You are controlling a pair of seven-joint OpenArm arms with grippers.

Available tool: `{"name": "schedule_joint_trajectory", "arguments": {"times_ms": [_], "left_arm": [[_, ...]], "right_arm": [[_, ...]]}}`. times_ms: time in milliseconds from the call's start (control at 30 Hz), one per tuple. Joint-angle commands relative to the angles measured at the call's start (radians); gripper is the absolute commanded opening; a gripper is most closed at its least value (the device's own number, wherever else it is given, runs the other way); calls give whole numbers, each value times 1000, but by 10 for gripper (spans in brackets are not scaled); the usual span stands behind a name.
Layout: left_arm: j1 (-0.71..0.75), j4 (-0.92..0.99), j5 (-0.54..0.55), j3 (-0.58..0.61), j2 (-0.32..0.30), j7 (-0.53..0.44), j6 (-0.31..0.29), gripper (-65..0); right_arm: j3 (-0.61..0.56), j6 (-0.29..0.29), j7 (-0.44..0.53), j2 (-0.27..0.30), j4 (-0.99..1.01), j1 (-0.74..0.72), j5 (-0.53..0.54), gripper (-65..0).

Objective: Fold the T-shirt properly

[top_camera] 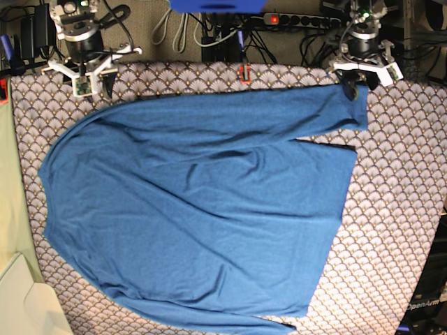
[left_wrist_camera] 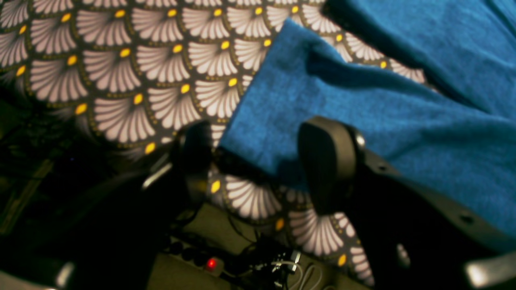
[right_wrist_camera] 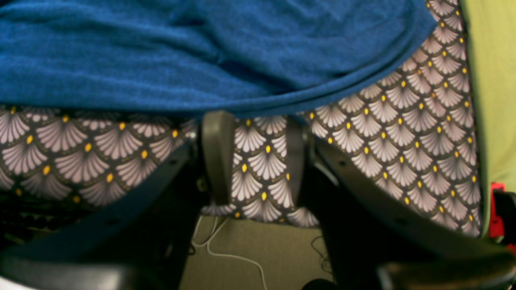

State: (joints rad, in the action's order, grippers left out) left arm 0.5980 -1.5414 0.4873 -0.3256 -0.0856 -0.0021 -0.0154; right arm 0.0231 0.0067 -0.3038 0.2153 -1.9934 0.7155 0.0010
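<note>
The T-shirt (top_camera: 202, 209) lies sleeve-end between the spread jaws of the left end effector (left_wrist_camera: 262, 161), while the right end effector (right_wrist_camera: 253, 157), also spread, sits just short of its shoulder

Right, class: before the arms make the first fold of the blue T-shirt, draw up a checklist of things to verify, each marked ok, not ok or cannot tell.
1. T-shirt spread out on the tablecloth: ok, some wrinkles remain.
2. Left gripper jaws apart around the sleeve end: ok.
3. Sleeve actually pinched: not ok, jaws not closed on it.
4. Right gripper at the shirt's edge: ok, just short of the shoulder.
5. Right gripper holding cloth: not ok, only tablecloth shows between its jaws.
6. Far sleeve laid flat: cannot tell, mostly out of frame.
</note>
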Motion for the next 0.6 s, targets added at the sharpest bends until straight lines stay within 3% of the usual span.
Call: {"name": "schedule_joint_trajectory", "arguments": {"times_ms": [0,267,567], "left_arm": [[9,-6,4,1,2,11,2,-284],[12,-8,4,1,17,11,2,-299],[-2,-8,4,1,8,12,2,-614]], "right_arm": [[7,0,22,5,-16,10,0,-417],[7,0,18,19,-16,6,0,-417],[1,0,18,19,-16,8,0,-417]]}}
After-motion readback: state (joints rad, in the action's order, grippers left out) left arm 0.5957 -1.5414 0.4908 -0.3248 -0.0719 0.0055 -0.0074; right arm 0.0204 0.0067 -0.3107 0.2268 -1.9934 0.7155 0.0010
